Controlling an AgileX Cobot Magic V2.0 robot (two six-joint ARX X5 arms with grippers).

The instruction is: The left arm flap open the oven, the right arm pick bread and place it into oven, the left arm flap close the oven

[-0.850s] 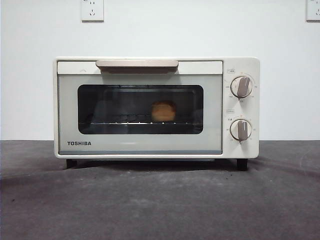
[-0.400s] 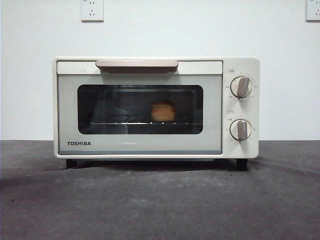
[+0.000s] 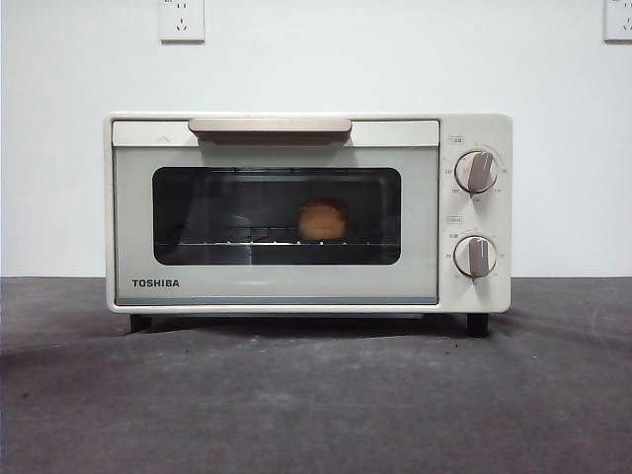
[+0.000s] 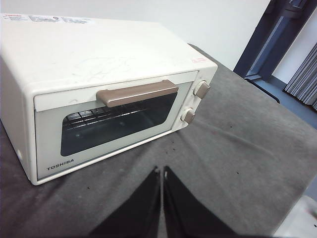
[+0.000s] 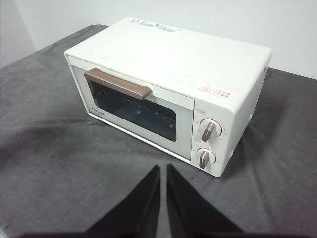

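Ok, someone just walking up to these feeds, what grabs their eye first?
The cream oven fills the middle of the front view, door shut under its brown handle. Next, the golden bread glows on the rack behind the dark window, right of centre. Both claws sit back from it over the grey table, left claw and right claw each shut and empty.

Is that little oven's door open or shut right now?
Shut. The oven has its door flat against the front, handle up at the top, and the bread shows behind the glass on the rack.
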